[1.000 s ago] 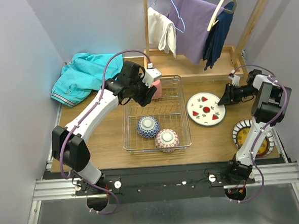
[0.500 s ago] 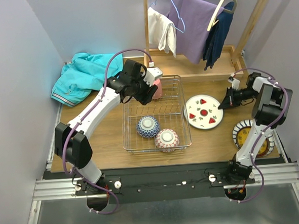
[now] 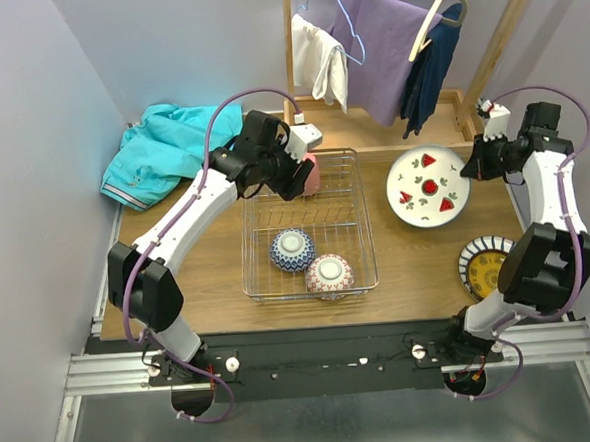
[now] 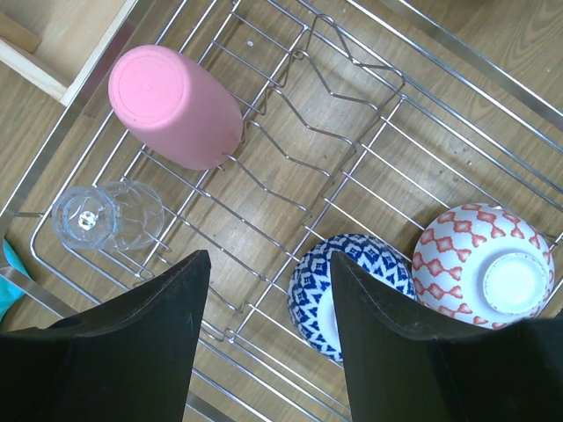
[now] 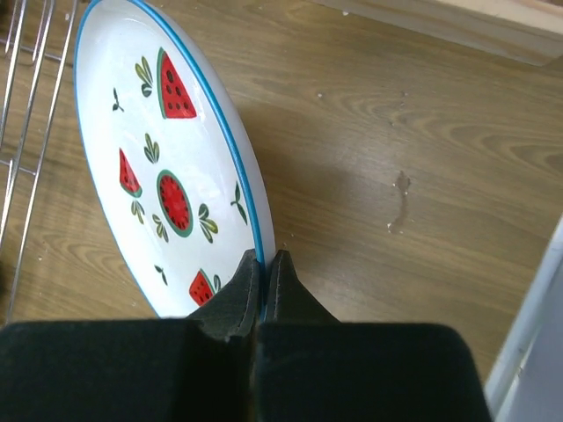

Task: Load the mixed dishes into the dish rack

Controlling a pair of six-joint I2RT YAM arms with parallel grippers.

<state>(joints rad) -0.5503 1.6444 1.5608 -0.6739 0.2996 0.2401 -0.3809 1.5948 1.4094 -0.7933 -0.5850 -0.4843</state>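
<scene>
The silver wire dish rack (image 3: 245, 254) (image 4: 352, 88) holds an upturned pink cup (image 3: 310, 175) (image 4: 174, 107), a small clear glass (image 4: 107, 215), a blue-patterned bowl (image 3: 292, 249) (image 4: 352, 264) and a pink-patterned bowl (image 3: 329, 275) (image 4: 484, 264). My left gripper (image 3: 287, 176) (image 4: 268, 259) hovers open and empty over the rack's far left, beside the cup. My right gripper (image 3: 472, 167) (image 5: 264, 257) is shut on the rim of the white plate with red fruit motifs (image 3: 428, 186) (image 5: 167, 167), held tilted above the table right of the rack. A striped-rim plate lies at the near right.
A wooden clothes rack (image 3: 369, 126) with hanging garments (image 3: 384, 45) stands along the back, close behind the lifted plate. A teal cloth (image 3: 165, 149) is bunched at the back left. Walls close in on both sides.
The right gripper closed on the plate's rim and lifted it off the table, carrying it back and to the right. The left arm has barely moved.
</scene>
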